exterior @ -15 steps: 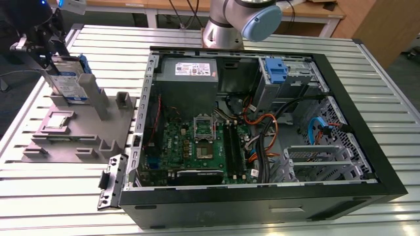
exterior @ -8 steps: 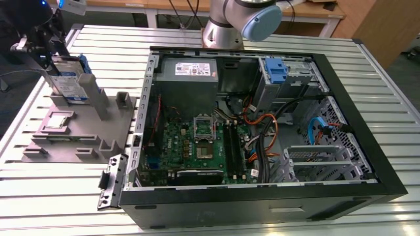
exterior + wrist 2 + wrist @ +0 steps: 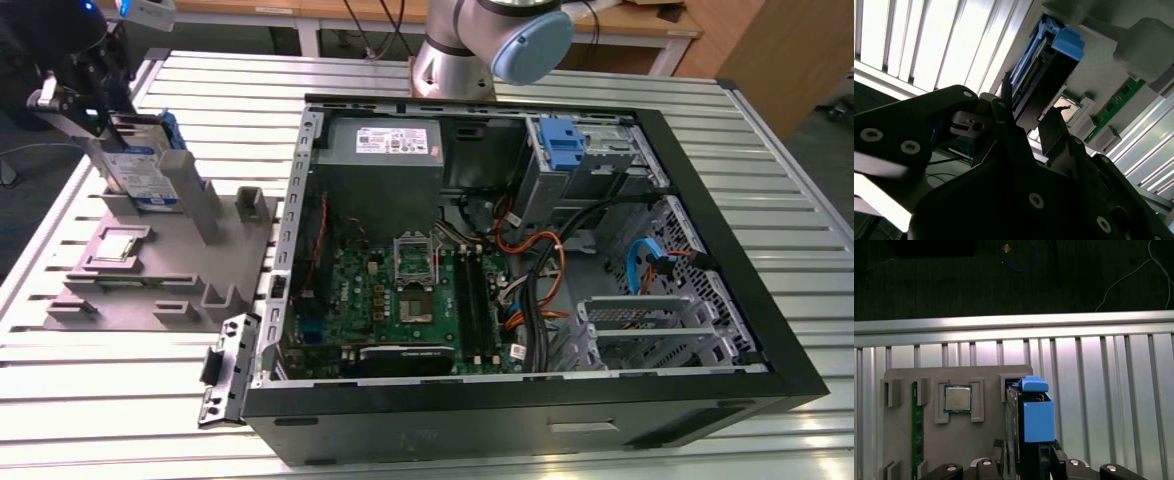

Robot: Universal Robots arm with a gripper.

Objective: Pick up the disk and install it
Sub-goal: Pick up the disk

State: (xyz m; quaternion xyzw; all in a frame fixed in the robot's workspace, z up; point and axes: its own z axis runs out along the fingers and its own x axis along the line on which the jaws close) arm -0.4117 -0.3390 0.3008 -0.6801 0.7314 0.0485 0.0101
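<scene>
Blue-framed disk (image 3: 1030,415) stood upright in its grey holder (image 3: 954,445). The gripper (image 3: 1027,452) straddled it, its hold impossible to tell. A straight, square lift seemed wisest.

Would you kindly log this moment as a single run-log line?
step: pick | gripper: at disk | disk: upright in grey fixture, outside computer case | install: not done

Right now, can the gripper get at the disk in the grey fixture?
Likely yes: the gripper sits right at the disk, which stands upright in the grey fixture with nothing between them.
</scene>
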